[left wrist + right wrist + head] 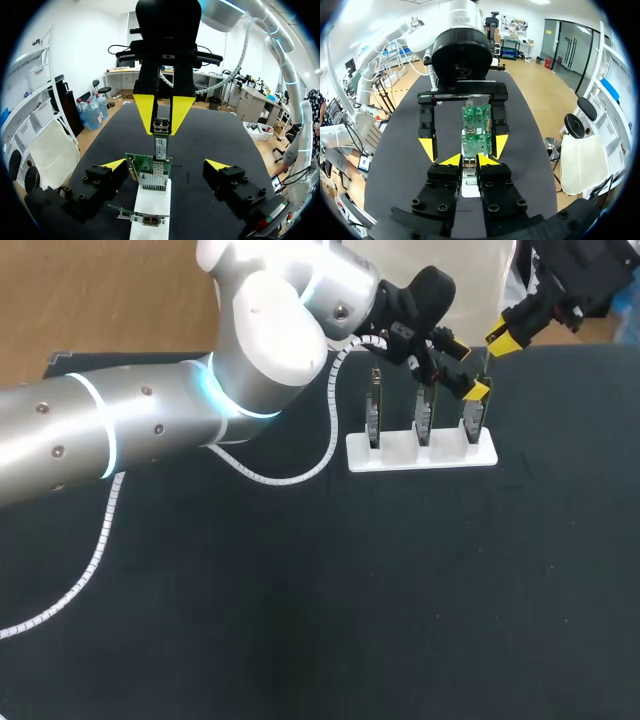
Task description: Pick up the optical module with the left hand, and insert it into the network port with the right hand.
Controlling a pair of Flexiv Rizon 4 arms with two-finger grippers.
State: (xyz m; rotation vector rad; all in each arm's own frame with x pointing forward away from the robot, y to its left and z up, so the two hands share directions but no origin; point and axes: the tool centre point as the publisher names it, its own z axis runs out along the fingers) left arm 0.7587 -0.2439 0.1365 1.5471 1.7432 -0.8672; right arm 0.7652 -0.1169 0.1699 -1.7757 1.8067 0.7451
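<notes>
Three green network cards stand upright in a white holder (pixel 420 452). My right gripper (pixel 163 117) is above the rightmost card (pixel 150 170), shut on the slim metal optical module (pixel 161 137). The module's lower end meets the port on that card's top edge; how deep it sits I cannot tell. In the right wrist view the module (pixel 468 163) is pinched between the right gripper's (pixel 468 159) own tips, with the card (pixel 476 127) just ahead. My left gripper (pixel 470 370) is wide open, one finger (pixel 115 165) on each side of the same card, touching nothing.
The other two cards (pixel 374 410) (pixel 424 415) stand left of the one being worked on. The left arm's white spiral cable (pixel 330 430) hangs in the air above the black table. Open table surface spreads in front of the holder.
</notes>
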